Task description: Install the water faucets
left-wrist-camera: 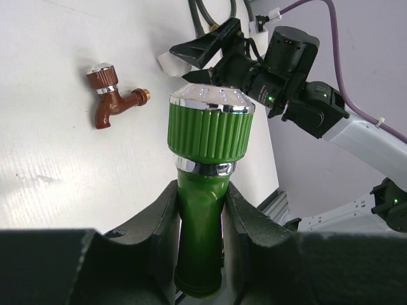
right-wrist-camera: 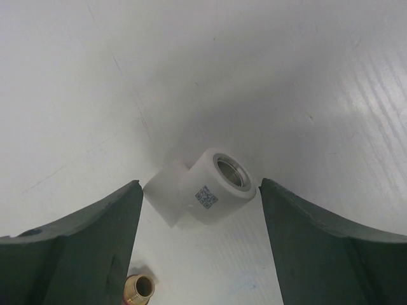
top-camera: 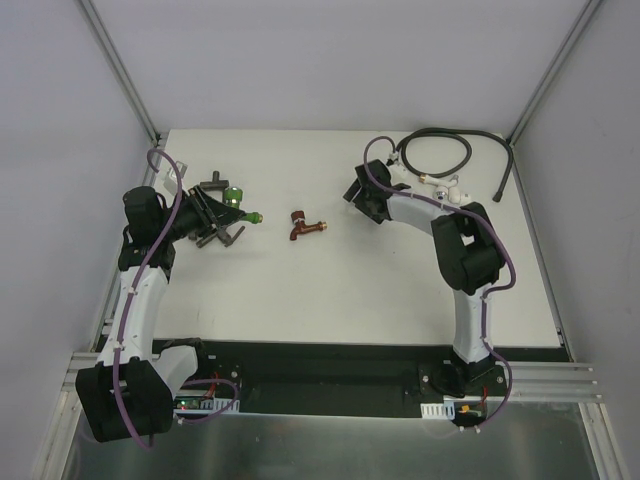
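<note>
My left gripper (left-wrist-camera: 202,190) is shut on the green water faucet (left-wrist-camera: 206,136) by its body, with the ribbed cap and chrome ring pointing away from the wrist. From above, this gripper (top-camera: 222,210) holds the green faucet (top-camera: 238,201) over the table's left side. The dark red faucet (top-camera: 303,226) lies loose mid-table, and its brass end (right-wrist-camera: 140,287) shows by my right fingers. My right gripper (right-wrist-camera: 200,185) is open, its fingers (right-wrist-camera: 95,241) on either side of the white elbow fitting (right-wrist-camera: 213,184) with a gap on both sides. Seen from above, that gripper (top-camera: 362,203) is tipped down at the table.
A black hose (top-camera: 440,150) curls at the back right corner, behind the right arm. The white table (top-camera: 330,290) ends at a black strip along the near edge. Grey walls stand on the other three sides.
</note>
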